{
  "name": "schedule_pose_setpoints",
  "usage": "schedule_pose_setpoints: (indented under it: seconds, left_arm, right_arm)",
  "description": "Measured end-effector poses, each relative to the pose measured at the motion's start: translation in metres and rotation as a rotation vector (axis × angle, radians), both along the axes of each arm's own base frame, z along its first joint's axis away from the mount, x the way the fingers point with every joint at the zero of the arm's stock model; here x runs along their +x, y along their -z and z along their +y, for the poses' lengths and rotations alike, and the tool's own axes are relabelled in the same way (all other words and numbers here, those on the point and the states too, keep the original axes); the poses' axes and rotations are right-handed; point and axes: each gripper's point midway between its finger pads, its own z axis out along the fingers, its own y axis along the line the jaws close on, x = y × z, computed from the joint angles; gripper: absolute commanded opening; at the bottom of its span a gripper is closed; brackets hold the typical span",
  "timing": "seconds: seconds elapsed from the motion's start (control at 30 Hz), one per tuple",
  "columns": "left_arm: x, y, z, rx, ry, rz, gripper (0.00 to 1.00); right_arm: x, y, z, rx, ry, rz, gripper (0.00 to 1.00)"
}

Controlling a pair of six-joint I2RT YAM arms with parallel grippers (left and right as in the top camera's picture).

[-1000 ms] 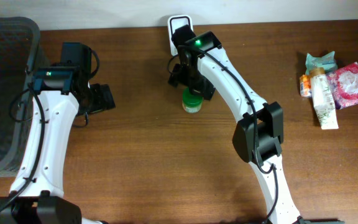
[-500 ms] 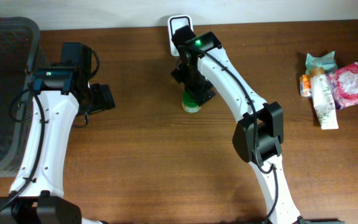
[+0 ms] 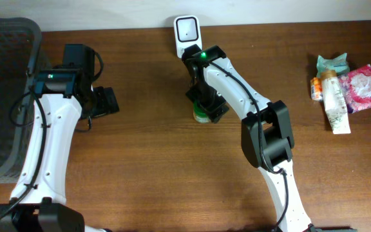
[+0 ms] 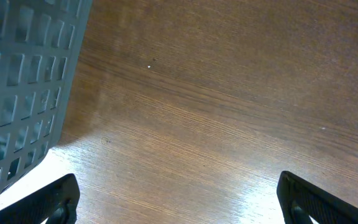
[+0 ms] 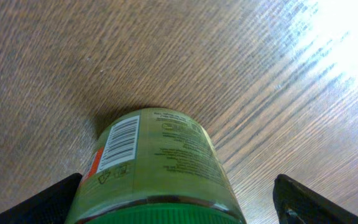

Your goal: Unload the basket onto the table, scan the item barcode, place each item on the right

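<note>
Since the earlier frame our right gripper [image 3: 206,106] had slid from the white scanner [image 3: 187,29] down toward frame centre, elbow bent. Its jaws stood wide astride the green bottle [image 5: 160,162] and clasped nothing. We saw a barcode on the bottle's glossy round label. Our left gripper [image 4: 179,202] hung fully spread and empty over the grained wooden table [image 4: 229,93], beside the grey lattice basket [image 4: 17,81].
</note>
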Motion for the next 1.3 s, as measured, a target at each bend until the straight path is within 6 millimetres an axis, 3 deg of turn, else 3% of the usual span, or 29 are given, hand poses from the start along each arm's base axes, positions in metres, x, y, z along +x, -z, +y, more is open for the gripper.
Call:
schedule_pose_setpoints:
  seconds: [0.17,0.27,0.37,0.73,0.8,0.83,0.93,1.03,1.3]
  left_arm:
    - [0.000,0.000,0.000,0.000,0.000,0.000,0.99]
    - [0.000,0.000,0.000,0.000,0.000,0.000,0.99]
    - [0.000,0.000,0.000,0.000,0.000,0.000,0.99]
    - [0.000,0.000,0.000,0.000,0.000,0.000,0.99]
    - [0.000,0.000,0.000,0.000,0.000,0.000,0.99]
    - [0.000,0.000,0.000,0.000,0.000,0.000,0.99]
    - [0.000,0.000,0.000,0.000,0.000,0.000,0.99]
    - [0.000,0.000,0.000,0.000,0.000,0.000,0.99]
    - [0.000,0.000,0.000,0.000,0.000,0.000,0.99]
  right_arm:
    - [0.001,-0.003,0.004,0.048,-0.304,0.001,0.71]
    - [0.002,-0.010,0.014,0.119,-0.463,-0.005,0.71]
    - [0.007,-0.023,0.021,0.159,-0.607,-0.038,0.63]
    - [0.006,-0.029,0.022,0.198,-1.069,-0.052,0.65]
    - [0.005,-0.029,0.021,0.207,-1.204,-0.052,0.78]
    - [0.003,-0.029,0.021,0.211,-1.251,-0.046,0.95]
    - [0.003,-0.029,0.016,0.198,-1.361,-0.036,0.99]
    - [0.005,-0.030,0.013,0.166,-1.273,-0.033,0.99]
    - [0.004,-0.042,0.034,0.303,-0.555,-0.029,0.99]
